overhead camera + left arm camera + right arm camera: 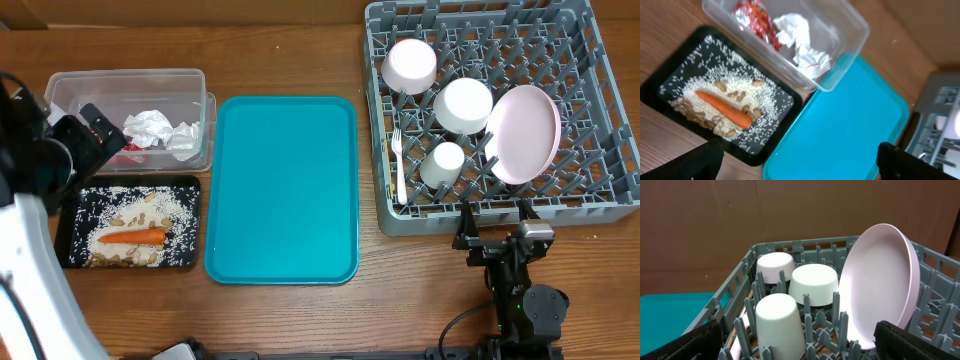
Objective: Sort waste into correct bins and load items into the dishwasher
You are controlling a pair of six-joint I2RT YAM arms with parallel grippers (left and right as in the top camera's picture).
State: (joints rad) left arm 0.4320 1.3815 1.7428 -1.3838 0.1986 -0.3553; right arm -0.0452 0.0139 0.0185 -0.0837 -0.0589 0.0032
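A: Where does the carrot [132, 237] lie?
B: At eight o'clock in the overhead view, on loose white rice [165, 205] in the black tray [65, 228]. Its long axis runs nine to three. It is smooth, orange and tapered.
A: And the grippers?
B: The left gripper [799, 149] and right gripper [799, 330] both gape wide, empty.

We see a teal tray [282, 190] lying flat on the wooden desk [290, 60], with wood showing beyond its far and near edges. Behind the tray, our right wrist view shows a brown cardboard wall [740, 215].
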